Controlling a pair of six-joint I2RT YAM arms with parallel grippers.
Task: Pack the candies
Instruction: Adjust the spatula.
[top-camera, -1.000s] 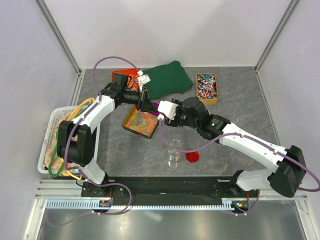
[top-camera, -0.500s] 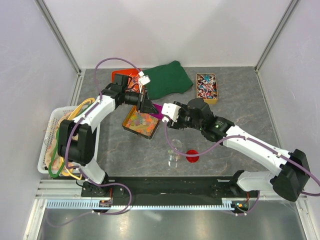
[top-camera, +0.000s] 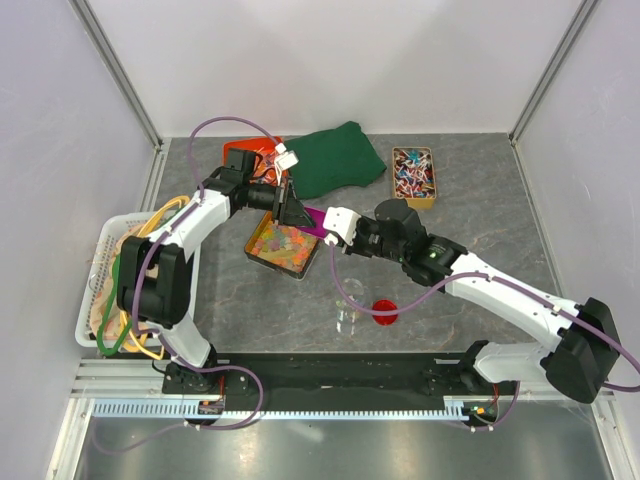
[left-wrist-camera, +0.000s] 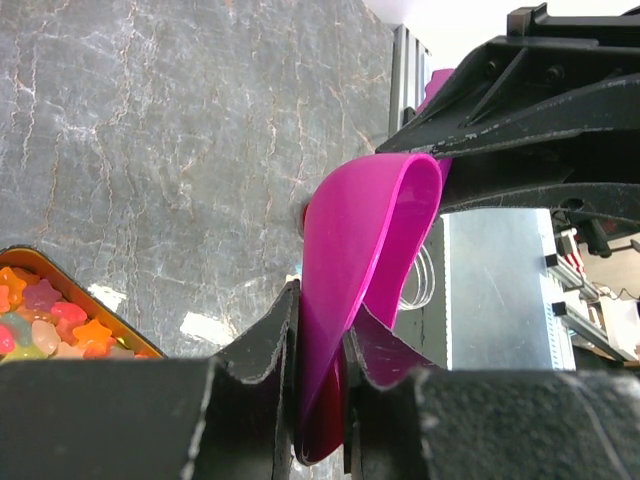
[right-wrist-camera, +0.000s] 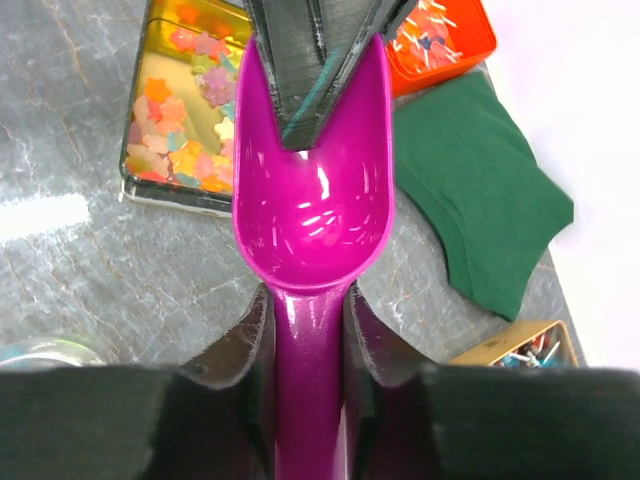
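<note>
The tin (top-camera: 272, 265) holding the candies (top-camera: 282, 243) sits mid-worktop (top-camera: 480, 215), with bare grey stone open in front of it and to its right. Behind the tin lie an orange tub (top-camera: 250, 152) and a folded green cloth (top-camera: 335, 158). Farther right of it is a box of wrapped sweets (top-camera: 413, 175), and off its left side a white basket (top-camera: 88, 300) sits at the worktop's edge. Nearer than the tin, a clear jar (top-camera: 350, 318) and a red lid (top-camera: 384, 312) stand just beside each other. Above the tin's far right corner a magenta scoop (right-wrist-camera: 310, 200) is held between both arms. The left pincer (left-wrist-camera: 320, 335) is clenched on the front lip of the scoop's bowl. The right pincer (right-wrist-camera: 308, 320) is clamped round the scoop's handle, its fingers (right-wrist-camera: 240, 340) pressed against either side. The candies lie in the tin, below the scoop.
</note>
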